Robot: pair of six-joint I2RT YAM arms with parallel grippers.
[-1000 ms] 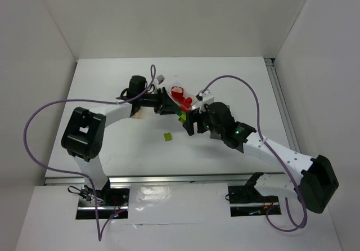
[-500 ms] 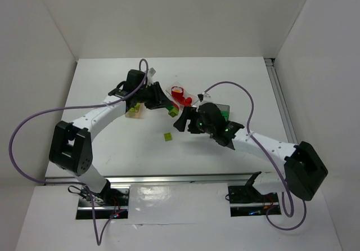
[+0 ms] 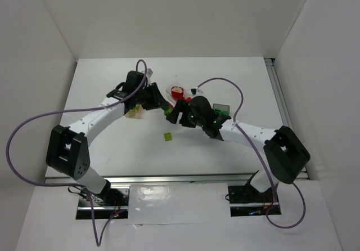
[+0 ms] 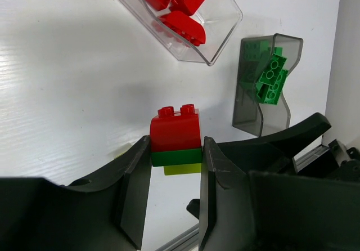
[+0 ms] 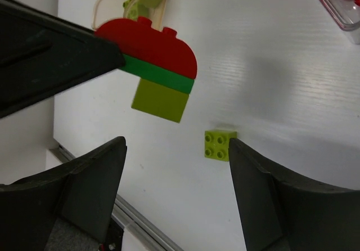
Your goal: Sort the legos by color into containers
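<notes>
My left gripper (image 4: 175, 152) is shut on a stack of three legos (image 4: 175, 131): red on top, green in the middle, yellow-green below. It holds the stack above the table. In the right wrist view the stack (image 5: 159, 71) hangs just ahead of my right gripper (image 5: 177, 149), which is open and empty. A loose yellow-green lego (image 5: 220, 144) lies on the table under the right gripper, also seen from above (image 3: 167, 137). The clear tub (image 4: 224, 16) holds red legos. The dark smoky tub (image 4: 247, 96) holds green legos. The tan tub (image 3: 134, 112) lies beside the left arm.
Both grippers meet near the table's middle, left gripper (image 3: 166, 108) and right gripper (image 3: 176, 113) almost touching. The clear tub (image 3: 189, 98) and dark tub (image 3: 223, 110) lie just behind the right arm. A metal rail (image 3: 169, 179) runs along the near edge.
My right gripper has moved left and away from me, up to the stack. My left gripper has shifted slightly with the stack still in it.
</notes>
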